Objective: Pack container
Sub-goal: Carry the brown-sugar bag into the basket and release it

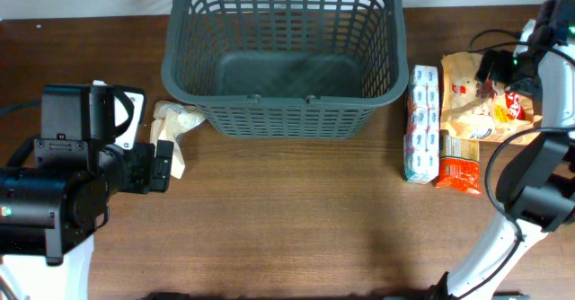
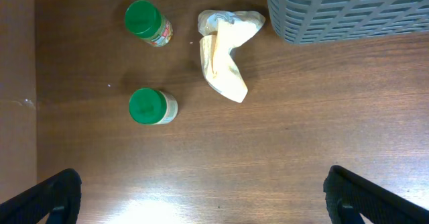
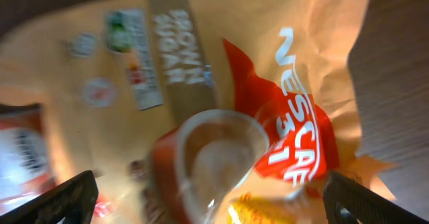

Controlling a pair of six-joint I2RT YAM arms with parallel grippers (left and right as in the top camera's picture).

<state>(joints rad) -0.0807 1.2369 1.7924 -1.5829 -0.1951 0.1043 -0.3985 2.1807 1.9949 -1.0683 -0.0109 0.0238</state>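
The basket (image 1: 287, 111) sits at the top centre of the overhead frame, its long axis running left to right and its floor bare, so packing looks not yet begun. Goods lie on both sides of it on the table (image 1: 296, 228).

At the right of the frame a Nescafé Brown Sugar bag (image 3: 167, 43) lies with a red logo printed (image 3: 295, 137) on it. Between this and the basket's right wall stands a long blue-and-white pack (image 1: 422, 125), with a red packet (image 1: 458, 170) just beside its lower end. The right gripper (image 3: 209, 190) is directly above the Nescafé bag, its fingers spread wide with nothing between them. The wrist view is blurred, so I cannot tell whether it touches the bag. From this hand the basket lies toward frame left, past the long pack.

At the left, the left gripper (image 2: 201, 184) is also spread wide and empty, above bare wood. A cream pouch (image 2: 224, 60) lies ahead of it, close to the basket's lower-left corner, and two green-lidded jars (image 2: 144, 19) stand further out toward the frame's left.

The left hand is nearer the basket, but the right one is already set over a bag. It probably needs only to close, lift and carry toward frame left, clearing the long pack and the rim.
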